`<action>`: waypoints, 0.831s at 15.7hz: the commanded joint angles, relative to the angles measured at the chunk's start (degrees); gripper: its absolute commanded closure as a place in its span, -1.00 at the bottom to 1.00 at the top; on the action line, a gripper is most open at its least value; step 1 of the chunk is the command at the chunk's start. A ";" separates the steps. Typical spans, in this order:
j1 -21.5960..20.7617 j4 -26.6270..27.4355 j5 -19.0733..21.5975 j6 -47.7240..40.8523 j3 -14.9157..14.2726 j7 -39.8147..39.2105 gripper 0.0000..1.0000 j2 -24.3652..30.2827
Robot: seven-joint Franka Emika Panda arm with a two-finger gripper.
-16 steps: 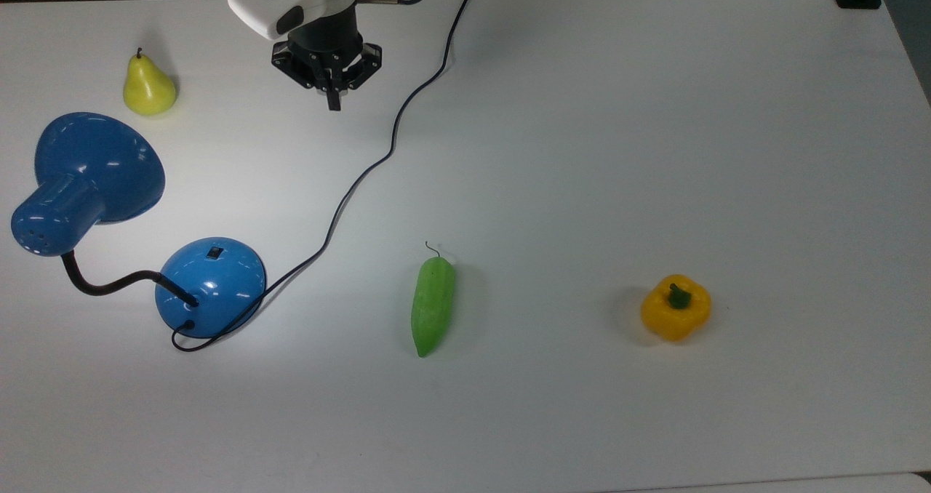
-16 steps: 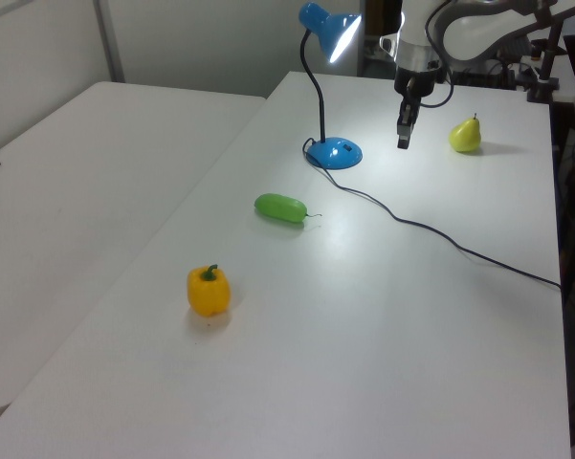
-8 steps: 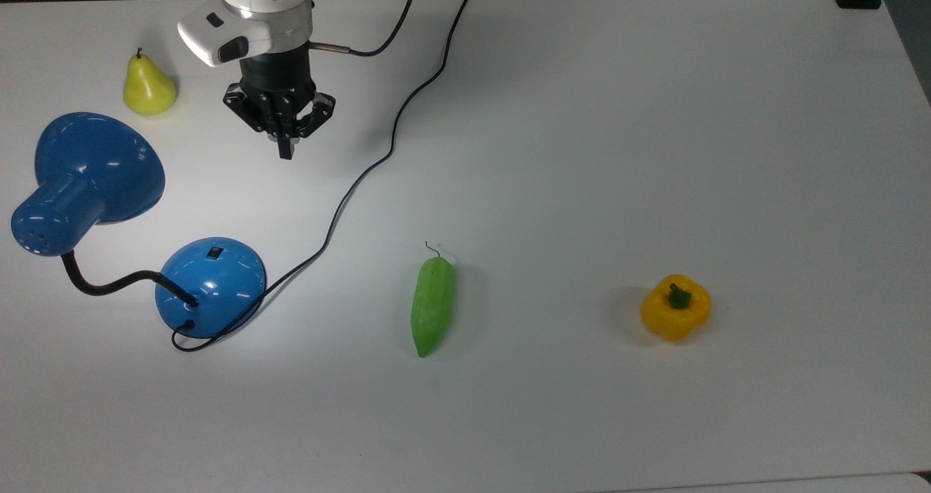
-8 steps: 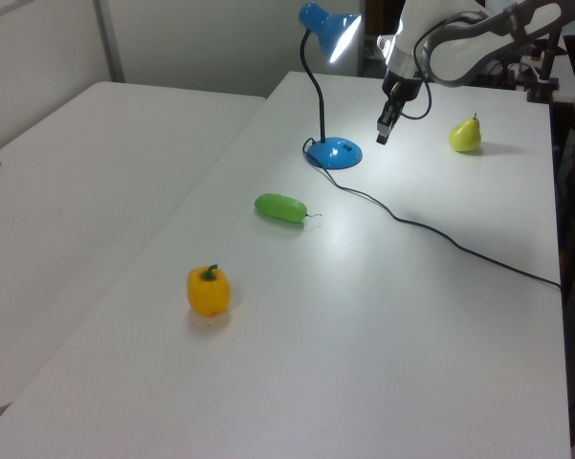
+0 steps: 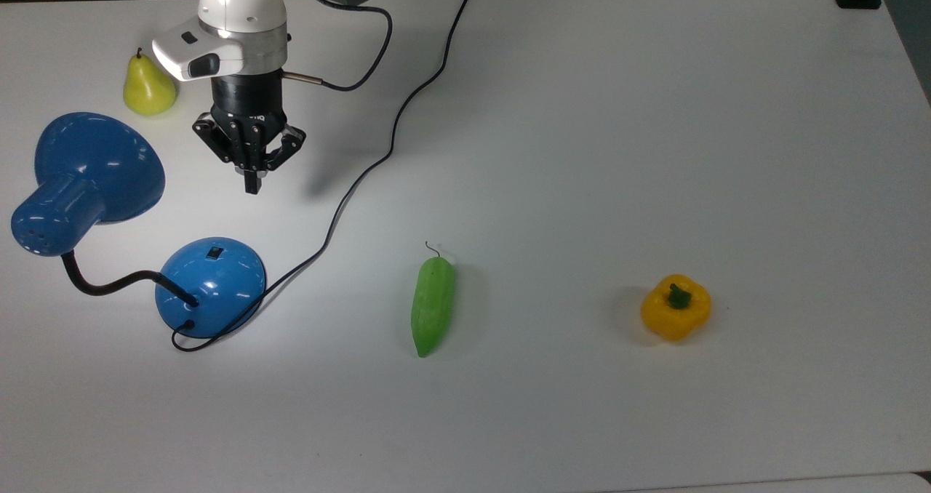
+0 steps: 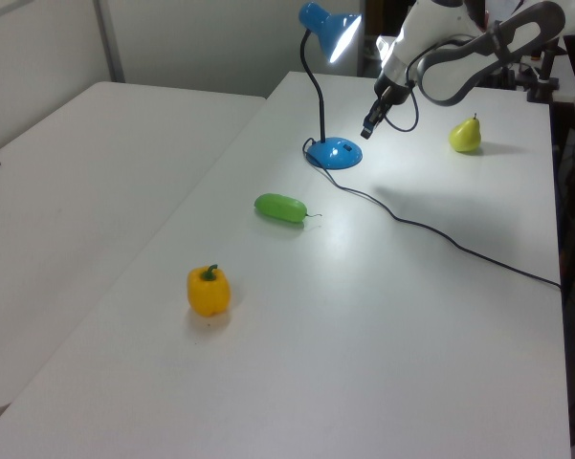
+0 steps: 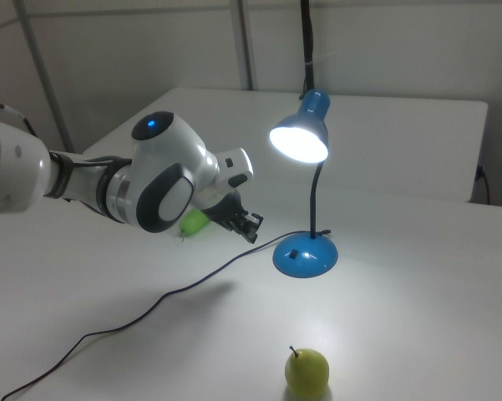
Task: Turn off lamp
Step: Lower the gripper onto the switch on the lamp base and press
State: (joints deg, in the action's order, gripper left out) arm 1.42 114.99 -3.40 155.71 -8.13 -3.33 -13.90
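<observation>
Taking the lamp's base [image 5: 212, 285] as the landmark and reading across the top view from its left: the blue lamp [image 5: 87, 180] stands near the left edge of the white table [image 5: 654, 115], its bell shade up and to the left of the base on a black bendy neck. The right view shows the bulb glowing and a bright pool of light around the base, so the lamp is on. A yellow-green pear [image 5: 148, 86] lies well beyond the base, past the shade. The gripper [image 5: 252, 182] hangs above the table, beyond the base and a little to its right, apart from it — its fingers [image 5: 252, 177] pressed together on nothing and pointing down toward the base. The black cord [image 5: 364, 173] runs from the base's near side off toward the far edge. Further right lie a green cucumber-like vegetable [image 5: 432, 304], near the base, and a yellow bell pepper [image 5: 676, 307], well apart from it.

The step in hand looks like the approach to the small black switch [image 5: 212, 252] on the dome's far slope. The next move calls for bringing the closed fingertips down onto that switch and pressing — precisely, as the target is small and the dome is glossy and curved, so a tip landing off-centre may slip.
</observation>
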 commanded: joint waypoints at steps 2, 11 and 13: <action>0.34 -0.46 -0.30 6.88 -1.01 1.31 1.00 -3.23; 2.19 -5.03 1.11 14.80 -1.28 1.22 1.00 -10.79; 2.45 -7.05 1.72 14.71 -1.28 1.22 1.00 -12.37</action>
State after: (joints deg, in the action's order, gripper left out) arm 3.74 111.51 -2.98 169.39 -9.08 -2.88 -23.25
